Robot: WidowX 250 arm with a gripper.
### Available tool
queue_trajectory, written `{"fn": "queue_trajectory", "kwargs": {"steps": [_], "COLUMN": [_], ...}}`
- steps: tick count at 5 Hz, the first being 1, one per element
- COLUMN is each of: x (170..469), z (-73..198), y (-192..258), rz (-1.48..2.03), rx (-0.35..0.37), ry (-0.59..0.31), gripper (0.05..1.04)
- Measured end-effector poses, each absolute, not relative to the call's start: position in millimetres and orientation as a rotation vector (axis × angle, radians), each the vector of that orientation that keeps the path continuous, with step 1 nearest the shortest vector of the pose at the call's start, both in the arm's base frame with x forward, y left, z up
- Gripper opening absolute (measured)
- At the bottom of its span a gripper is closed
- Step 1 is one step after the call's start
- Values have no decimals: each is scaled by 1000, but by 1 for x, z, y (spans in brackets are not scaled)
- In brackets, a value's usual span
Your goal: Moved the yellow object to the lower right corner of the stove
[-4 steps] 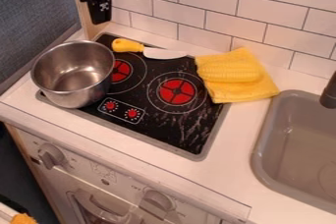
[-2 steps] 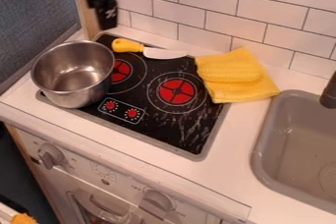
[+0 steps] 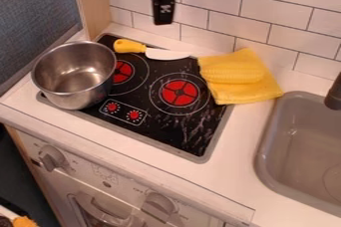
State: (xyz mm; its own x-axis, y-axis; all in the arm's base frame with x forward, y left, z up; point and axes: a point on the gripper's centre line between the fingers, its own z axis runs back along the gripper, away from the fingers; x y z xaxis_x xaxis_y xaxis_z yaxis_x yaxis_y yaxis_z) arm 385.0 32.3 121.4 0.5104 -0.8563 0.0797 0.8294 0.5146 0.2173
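Corn (image 3: 232, 74), likely the yellow object, lies on yellow cloth (image 3: 248, 93) lapping the stove (image 3: 160, 121) at its right edge; gripper (image 3: 163, 21) sits high, probably for clearance, can't tell opening or whether it holds anything

High camera, slanting down, facing stove (image 3: 170, 130), fairly near

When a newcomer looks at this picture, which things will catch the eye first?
Probably the bright yellow cloth at the stove's right edge, with a yellow corn cob on it. Next come the shiny metal pot at the stove's left and the red burner in the black top. The black gripper hangs near the picture's top edge.
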Motion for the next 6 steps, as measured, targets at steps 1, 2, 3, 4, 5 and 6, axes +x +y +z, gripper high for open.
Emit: {"fn": "queue_trajectory", "kwargs": {"steps": [1, 2, 3, 4, 5, 6], "x": [384, 387, 387, 393, 395, 395], "z": [102, 88, 64, 48, 42, 32], "y": [-13, -29, -48, -55, -64, -66], "rz": [-1225, -1377, -1488, -1532, -1558, -1559], "rx": [80, 50, -33, -58, -64, -76], "ry": [-214, -233, -205, -158, -143, -114], "gripper": [1001, 1001, 1001, 1001, 1001, 1001]}}
